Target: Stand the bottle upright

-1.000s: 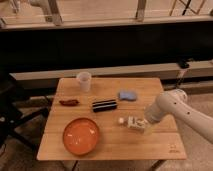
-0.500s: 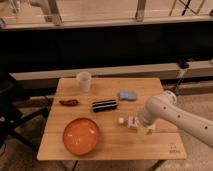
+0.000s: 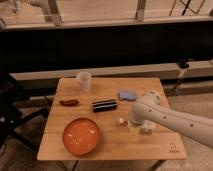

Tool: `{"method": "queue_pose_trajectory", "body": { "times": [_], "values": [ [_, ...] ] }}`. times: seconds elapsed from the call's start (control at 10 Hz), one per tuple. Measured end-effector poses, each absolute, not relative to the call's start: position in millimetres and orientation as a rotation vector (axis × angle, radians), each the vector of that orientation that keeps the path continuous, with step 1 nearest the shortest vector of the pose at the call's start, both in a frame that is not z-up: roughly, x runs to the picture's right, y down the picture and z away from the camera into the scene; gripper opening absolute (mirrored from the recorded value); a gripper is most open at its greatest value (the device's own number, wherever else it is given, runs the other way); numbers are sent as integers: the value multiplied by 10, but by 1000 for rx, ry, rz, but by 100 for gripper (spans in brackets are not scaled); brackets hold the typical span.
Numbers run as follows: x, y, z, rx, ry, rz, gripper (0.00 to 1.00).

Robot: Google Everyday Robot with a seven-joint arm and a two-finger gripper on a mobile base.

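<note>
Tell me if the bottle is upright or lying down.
Seemingly lying down: the bottle pokes its cap sideways along the table. The claw sits over it, hiding most.

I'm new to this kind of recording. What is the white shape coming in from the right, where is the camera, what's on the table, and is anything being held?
The white shape is a robot's single arm, reaching in from the right; its wheeled base is out of view. At the arm's tip is the gripper, its clamp-like hand. It is low over the right-middle of the wooden table, right at the small bottle, of which only the two ends show. Whether it grips the bottle cannot be seen.

There is only one camera, and it looks down at the table from above.

Also on the table are a pale cup at the back, a red item, a black bar, a blue pad and an orange plate at the front.
</note>
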State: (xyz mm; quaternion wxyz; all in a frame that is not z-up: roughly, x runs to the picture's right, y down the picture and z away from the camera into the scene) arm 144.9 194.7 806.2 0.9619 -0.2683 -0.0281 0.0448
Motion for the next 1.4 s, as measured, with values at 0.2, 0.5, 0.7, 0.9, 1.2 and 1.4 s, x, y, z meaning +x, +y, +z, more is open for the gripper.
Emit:
{"method": "queue_pose_trajectory", "body": {
  "times": [0.2,0.5,0.7,0.9,1.2,1.4],
  "values": [
    [1427,1904,8126,-553,-34,95,80],
    [1401,1846,8239,-562,-15,102,80],
    [1478,1836,8316,-569,-1,116,80],
    [1600,1824,8386,-576,4,128,80],
    [1774,1832,8449,-584,7,148,80],
    [1805,1866,8473,-590,7,144,77]
  ]
}}
